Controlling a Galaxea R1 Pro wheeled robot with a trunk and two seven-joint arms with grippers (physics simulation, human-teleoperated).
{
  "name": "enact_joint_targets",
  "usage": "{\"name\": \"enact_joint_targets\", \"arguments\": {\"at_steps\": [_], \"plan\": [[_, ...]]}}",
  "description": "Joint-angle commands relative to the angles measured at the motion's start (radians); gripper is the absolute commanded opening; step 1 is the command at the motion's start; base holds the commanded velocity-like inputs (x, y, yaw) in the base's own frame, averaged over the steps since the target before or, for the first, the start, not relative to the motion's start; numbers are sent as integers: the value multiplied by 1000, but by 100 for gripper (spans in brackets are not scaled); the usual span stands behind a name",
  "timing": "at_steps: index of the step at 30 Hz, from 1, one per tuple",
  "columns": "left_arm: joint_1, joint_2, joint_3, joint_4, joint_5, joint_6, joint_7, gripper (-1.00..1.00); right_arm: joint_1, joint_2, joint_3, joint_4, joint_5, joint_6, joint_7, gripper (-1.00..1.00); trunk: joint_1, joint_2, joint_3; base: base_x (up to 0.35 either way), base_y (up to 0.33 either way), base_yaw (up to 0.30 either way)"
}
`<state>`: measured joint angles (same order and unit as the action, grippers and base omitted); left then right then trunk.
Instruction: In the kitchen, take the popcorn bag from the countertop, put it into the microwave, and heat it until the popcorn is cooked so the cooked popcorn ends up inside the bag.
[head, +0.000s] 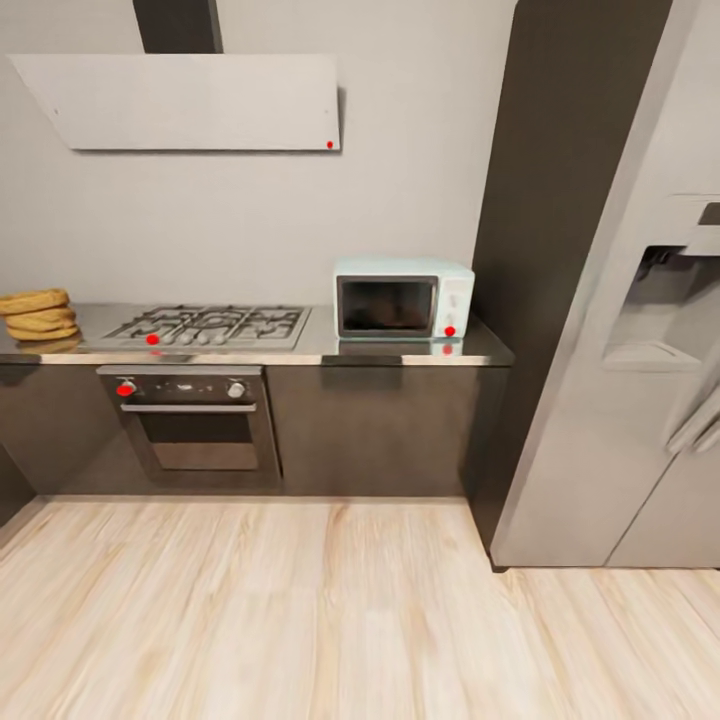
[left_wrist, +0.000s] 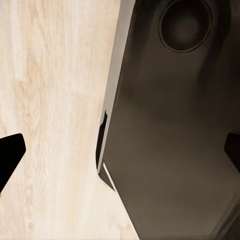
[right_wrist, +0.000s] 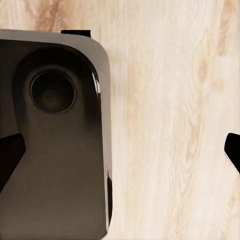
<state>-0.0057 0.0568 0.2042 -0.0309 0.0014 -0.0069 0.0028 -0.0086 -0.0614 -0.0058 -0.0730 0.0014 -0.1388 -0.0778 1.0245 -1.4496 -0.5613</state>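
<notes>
Tan-gold and wrinkled, the popcorn bag (head: 38, 315) sits at the far left of the grey countertop (head: 320, 348), just beside the gas hob (head: 208, 326). A flat white hood (head: 190, 102) hangs on the wall above the hob, and a steel oven (head: 192, 420) is built in beneath it. Further right, the mint-blue microwave (head: 404, 298) stands with its dark door closed, well apart from the bag. A steel fridge (head: 630, 350) fills the right edge. Both wrist cameras look down on the robot's dark base (right_wrist: 55, 150) and the pale wood floor (head: 330, 610); the left gripper (left_wrist: 120, 152) and right gripper (right_wrist: 120, 152) are spread wide, holding nothing.
</notes>
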Motion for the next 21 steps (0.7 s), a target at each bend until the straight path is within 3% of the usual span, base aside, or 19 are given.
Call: {"name": "enact_joint_targets", "arguments": {"at_steps": [1, 21], "plan": [[0, 0, 4, 0, 0, -1, 0, 100, -1, 0, 0, 1, 1, -3, -2, 100, 1, 0, -1, 334, 0, 0], [0, 1, 4, 0, 0, -1, 0, 100, -1, 0, 3, 2, 5, -3, -3, 100, 1, 0, -1, 334, 0, 0]]}}
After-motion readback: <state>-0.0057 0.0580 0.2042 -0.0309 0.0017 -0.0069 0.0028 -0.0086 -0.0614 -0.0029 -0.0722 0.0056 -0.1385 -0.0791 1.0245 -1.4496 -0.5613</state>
